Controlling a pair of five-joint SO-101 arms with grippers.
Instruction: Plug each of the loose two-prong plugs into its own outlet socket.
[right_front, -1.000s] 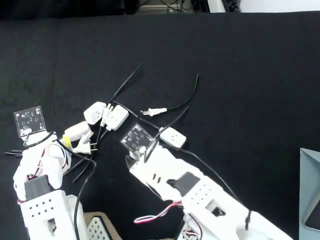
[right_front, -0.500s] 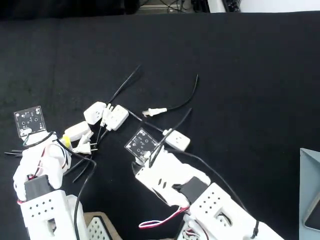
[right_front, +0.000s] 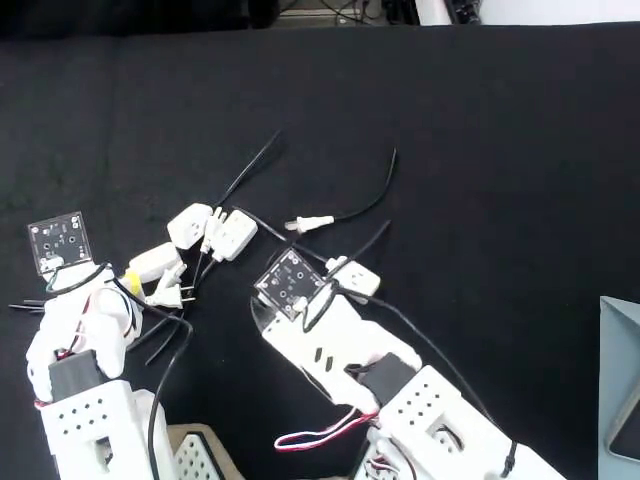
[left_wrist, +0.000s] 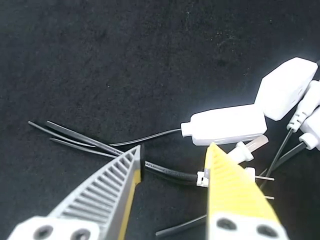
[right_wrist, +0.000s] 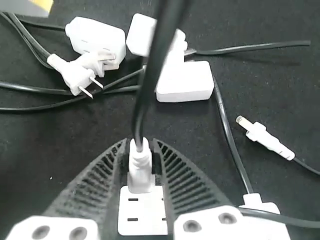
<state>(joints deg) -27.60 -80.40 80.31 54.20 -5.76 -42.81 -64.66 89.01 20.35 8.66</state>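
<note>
My right gripper (right_wrist: 139, 145) is shut on a white two-prong plug (right_wrist: 140, 170) whose black cord rises toward the camera. The plug's front end meets a white outlet socket (right_wrist: 142, 212) between the finger bases; its prongs are hidden. In the high view this gripper (right_front: 300, 300) sits beside a white socket (right_front: 352, 277). A loose plug (right_front: 308, 224) lies just beyond. My left gripper (left_wrist: 175, 150) is open, straddling a black cord (left_wrist: 165, 172) near a long white socket (left_wrist: 227, 125) and a plug with bare prongs (left_wrist: 252, 172).
More white sockets (right_front: 190, 225) (right_front: 235, 235) and tangled black cords cluster between the two arms. Another loose plug (right_wrist: 75, 72) lies beside them. A grey bin corner (right_front: 620, 380) stands at the right edge. The black cloth beyond the cluster is bare.
The right arm has shifted slightly right and away with the plug, and the white socket beside it moved along. The left arm has stayed still.
</note>
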